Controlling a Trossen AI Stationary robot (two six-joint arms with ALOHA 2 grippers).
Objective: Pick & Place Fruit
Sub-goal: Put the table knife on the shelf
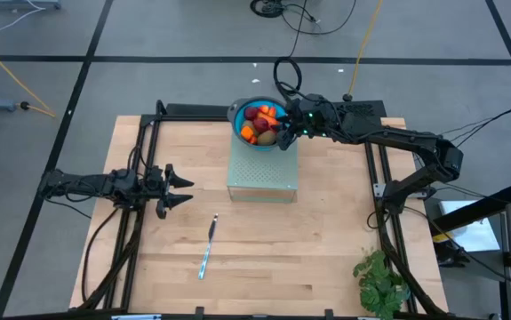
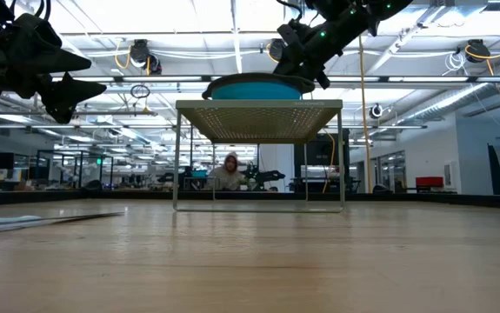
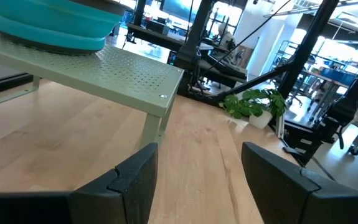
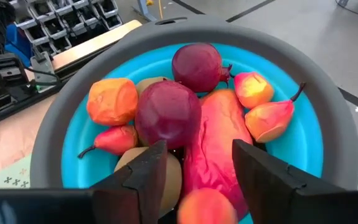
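Note:
The fruit lie heaped in a blue bowl with a grey rim [image 4: 54, 140], which stands on a pale green perforated stand [image 1: 262, 173]. Among them are two maroon balls [image 4: 168, 113], a lumpy orange piece [image 4: 112, 101], an olive-brown oval [image 4: 166, 180] and a red oblong [image 4: 216, 140]. My right gripper [image 4: 198, 146] hovers over the bowl's right side [image 1: 283, 133], slanting down, fingers apart above the oblong. A blurred orange-red piece [image 4: 207, 208] shows between them. My left gripper [image 1: 182, 189] waits open at the table's left, level, holding nothing. My right gripper has the small orange-red piece [image 4: 207, 208] between its two fingers, far back from their tips and above the heap. Clear gaps show on either side of it. The fingers do not touch it.
A slim silver knife [image 1: 208, 247] lies on the bare wood in front of the stand. A green leafy plant [image 1: 381, 280] stands at the near right corner. Black frame rails [image 1: 139, 169] run along both sides of the table. A person sits far behind the table [image 2: 230, 171].

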